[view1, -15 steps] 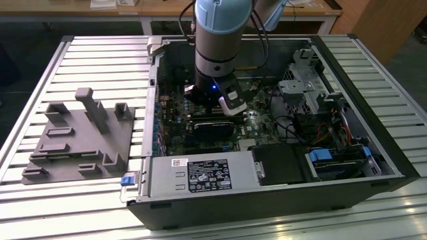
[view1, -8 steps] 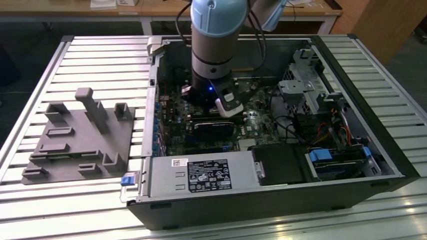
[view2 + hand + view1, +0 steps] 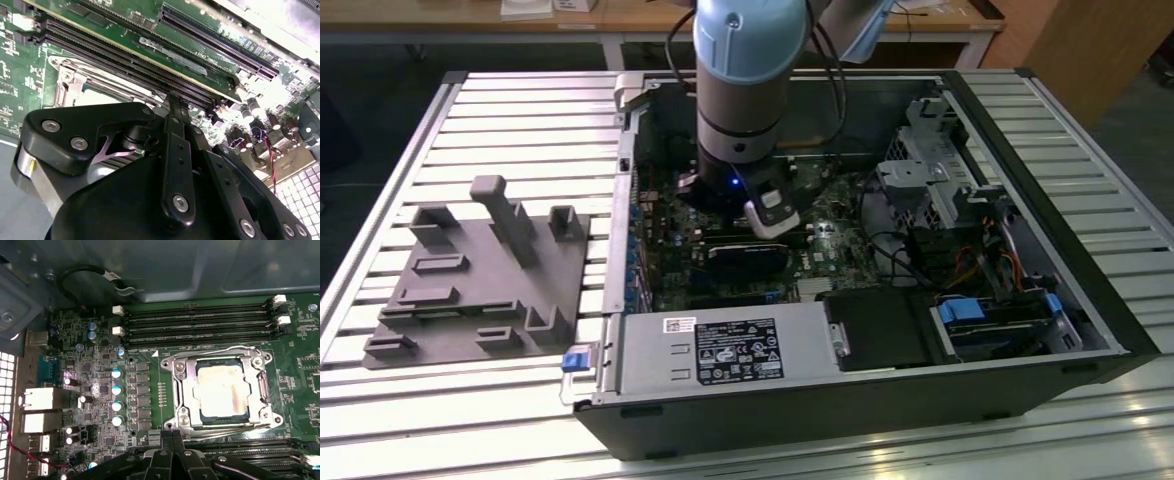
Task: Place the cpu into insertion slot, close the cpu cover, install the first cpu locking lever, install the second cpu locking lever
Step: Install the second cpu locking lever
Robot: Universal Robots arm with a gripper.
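Note:
In the first wrist view the cpu (image 3: 222, 391), a pale beige-silver square, lies in the socket on the green motherboard (image 3: 150, 400). The silvery cpu cover (image 3: 186, 390) lies flat around it, framing it through its window. One thin wire lever (image 3: 220, 350) runs along the socket's edge beside the memory slots, and another (image 3: 230, 427) runs along the opposite edge. My gripper (image 3: 172, 436) is shut, its two black fingers pressed together, tips right at the socket's corner by the second lever's end. In the second wrist view the gripper (image 3: 174, 100) points at the same socket (image 3: 75, 82). The exterior view shows the gripper (image 3: 767, 228) low inside the case.
The open black computer case (image 3: 1067, 330) lies on a slatted metal table (image 3: 520, 110). Memory slots (image 3: 200, 322) flank the socket. A grey fixture block (image 3: 480, 275) sits at the exterior view's left. Drive cages and cables (image 3: 961, 230) fill the case's right side.

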